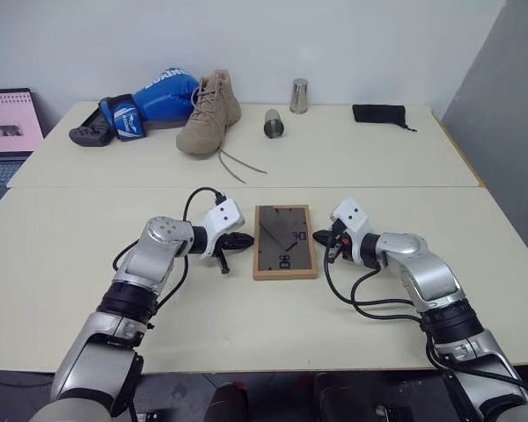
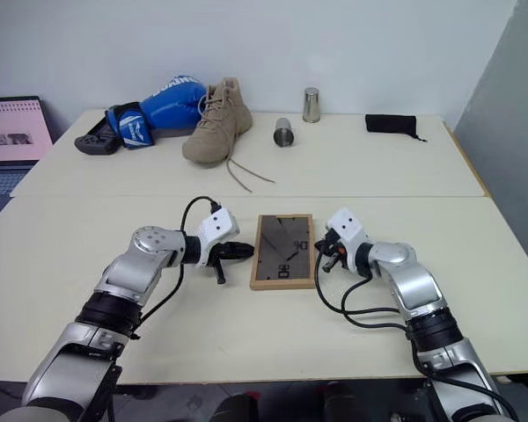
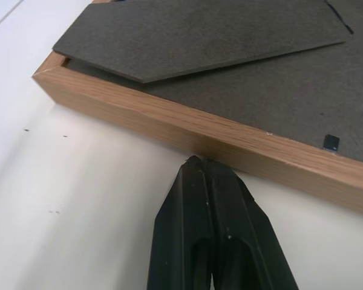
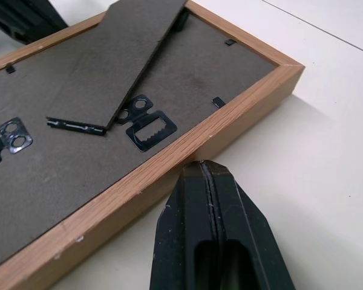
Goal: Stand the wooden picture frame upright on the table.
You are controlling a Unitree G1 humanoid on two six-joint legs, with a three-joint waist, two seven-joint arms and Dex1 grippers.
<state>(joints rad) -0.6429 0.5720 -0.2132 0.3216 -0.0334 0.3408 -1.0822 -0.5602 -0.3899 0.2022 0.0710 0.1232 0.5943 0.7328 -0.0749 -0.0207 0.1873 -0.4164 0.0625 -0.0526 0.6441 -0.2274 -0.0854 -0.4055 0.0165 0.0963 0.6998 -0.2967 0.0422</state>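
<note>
The wooden picture frame (image 1: 284,242) lies face down on the table (image 1: 62,255), its dark grey back and hinged prop (image 4: 118,66) facing up. My left gripper (image 1: 246,240) is shut, its tips touching the frame's left wooden edge (image 3: 187,130). On the other side my right gripper (image 1: 320,236) is shut too, with its tips against the frame's right edge (image 4: 169,163). Neither gripper holds anything.
At the back of the table lie a blue boxing glove (image 1: 154,98), a tan boot (image 1: 211,114) with trailing laces, a game controller (image 1: 90,132), two metal cups (image 1: 274,123) (image 1: 299,96) and a black pouch (image 1: 378,113). A laptop (image 1: 7,123) stands at far left.
</note>
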